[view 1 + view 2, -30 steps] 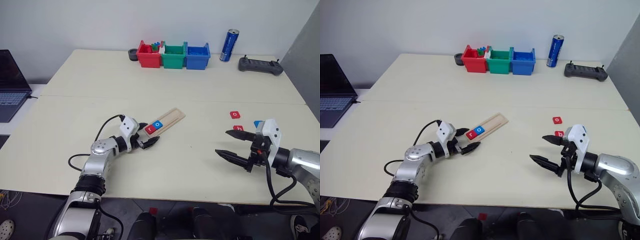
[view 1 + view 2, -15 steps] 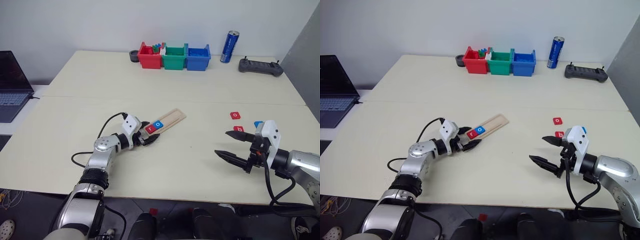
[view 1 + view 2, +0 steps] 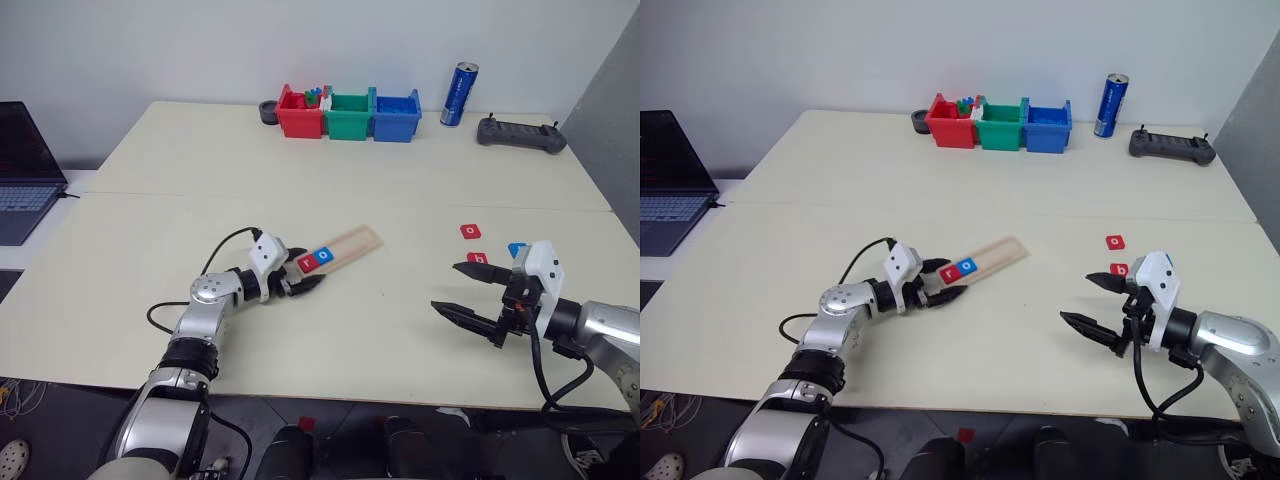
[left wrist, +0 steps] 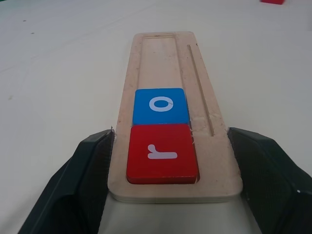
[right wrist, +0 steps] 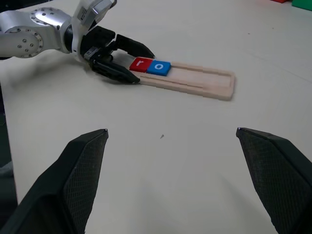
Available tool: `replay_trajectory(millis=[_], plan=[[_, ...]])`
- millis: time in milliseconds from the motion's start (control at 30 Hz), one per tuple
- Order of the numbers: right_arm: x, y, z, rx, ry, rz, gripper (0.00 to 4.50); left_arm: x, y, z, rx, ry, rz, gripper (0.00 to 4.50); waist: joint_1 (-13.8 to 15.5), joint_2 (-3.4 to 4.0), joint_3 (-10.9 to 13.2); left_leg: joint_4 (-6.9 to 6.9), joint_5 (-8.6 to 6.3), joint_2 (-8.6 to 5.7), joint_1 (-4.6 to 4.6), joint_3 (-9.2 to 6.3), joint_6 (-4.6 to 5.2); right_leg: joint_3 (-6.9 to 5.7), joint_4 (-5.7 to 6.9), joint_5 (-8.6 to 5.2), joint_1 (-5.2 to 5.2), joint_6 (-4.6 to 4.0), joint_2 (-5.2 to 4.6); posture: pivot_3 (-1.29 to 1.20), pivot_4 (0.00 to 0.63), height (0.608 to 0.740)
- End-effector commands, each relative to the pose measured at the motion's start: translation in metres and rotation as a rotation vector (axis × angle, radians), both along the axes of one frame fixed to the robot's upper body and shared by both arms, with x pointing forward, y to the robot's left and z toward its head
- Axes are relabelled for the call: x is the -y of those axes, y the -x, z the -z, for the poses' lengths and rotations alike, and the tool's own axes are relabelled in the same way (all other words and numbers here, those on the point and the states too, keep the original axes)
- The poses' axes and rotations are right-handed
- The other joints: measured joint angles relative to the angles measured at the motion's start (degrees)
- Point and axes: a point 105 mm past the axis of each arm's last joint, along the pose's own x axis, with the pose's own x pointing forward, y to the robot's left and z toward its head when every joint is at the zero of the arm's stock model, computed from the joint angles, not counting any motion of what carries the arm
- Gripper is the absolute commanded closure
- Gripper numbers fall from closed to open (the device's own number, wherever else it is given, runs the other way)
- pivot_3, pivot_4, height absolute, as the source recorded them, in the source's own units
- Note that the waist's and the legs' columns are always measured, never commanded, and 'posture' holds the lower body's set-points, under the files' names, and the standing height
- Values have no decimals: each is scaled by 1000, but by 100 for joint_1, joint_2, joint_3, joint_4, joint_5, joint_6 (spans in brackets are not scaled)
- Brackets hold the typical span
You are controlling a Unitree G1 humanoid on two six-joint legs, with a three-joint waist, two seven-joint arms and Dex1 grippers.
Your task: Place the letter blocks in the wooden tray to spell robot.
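Surface: I'm working over a pale table (image 3: pixel 400 180) against a plain wall, with a laptop (image 3: pixel 25 165) at the far left edge.
Left gripper: my left gripper (image 3: pixel 300 283) has its two fingers pressed against the long sides of the near-left end of the wooden tray (image 3: pixel 345 247), clamping it.
Why held: I judge the clamp steadies or squares the tray for the next tile.
Tray contents: red r block (image 4: pixel 162 152) sits at the clamped end, blue o block (image 4: pixel 160 105) touching it; the remaining groove is bare.
Right gripper: my right gripper (image 3: pixel 468 290) hangs spread wide above the table at near right, holding nothing.
Loose blocks: red tile (image 3: pixel 470 231), another red tile (image 3: pixel 477 258) and a blue tile (image 3: pixel 516 247) lie well right of the tray, near that gripper.
Hard to read: the blue tile is partly behind my right wrist; I can't make out that tile's letter.
Far edge: coloured bins (image 3: pixel 348 112), a can (image 3: pixel 459 91), a controller (image 3: pixel 520 131).
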Motion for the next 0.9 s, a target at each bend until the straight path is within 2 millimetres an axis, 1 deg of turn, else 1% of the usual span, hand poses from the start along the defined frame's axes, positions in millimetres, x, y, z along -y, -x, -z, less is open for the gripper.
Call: replay_trajectory(millis=[33,167,300,467,700,900], plan=[[1,8,-13,66,53,-73,0,18,17,-14,47,-7,167,1130,1,-2,1,0,0,0,-2,-3,0,-5,-1,0,0,0,0,0,150,740],[10,6,-13,80,102,-100,0,37,28,-17,52,-9,285,1130,-3,-3,2,2,0,1,-2,-6,0,-8,0,0,0,0,1,0,150,740],[16,5,-16,86,120,-118,0,57,30,-15,59,-21,364,1130,2,-5,3,3,0,-1,-2,-5,0,-7,-2,0,2,0,1,0,150,740],[18,6,-13,83,126,-112,0,80,34,-12,63,-21,439,1130,-3,-8,5,3,0,-1,-4,-6,0,-8,-1,0,1,0,1,0,150,740],[16,9,-9,78,119,-112,0,100,42,0,46,-41,526,1130,-2,-10,6,4,0,-2,-4,-5,0,-7,-1,0,1,0,1,0,150,740],[16,9,-8,82,113,-101,0,108,37,2,44,-35,521,1130,-1,-11,6,3,0,-2,-4,-5,0,-6,-2,0,2,0,1,0,150,740]])
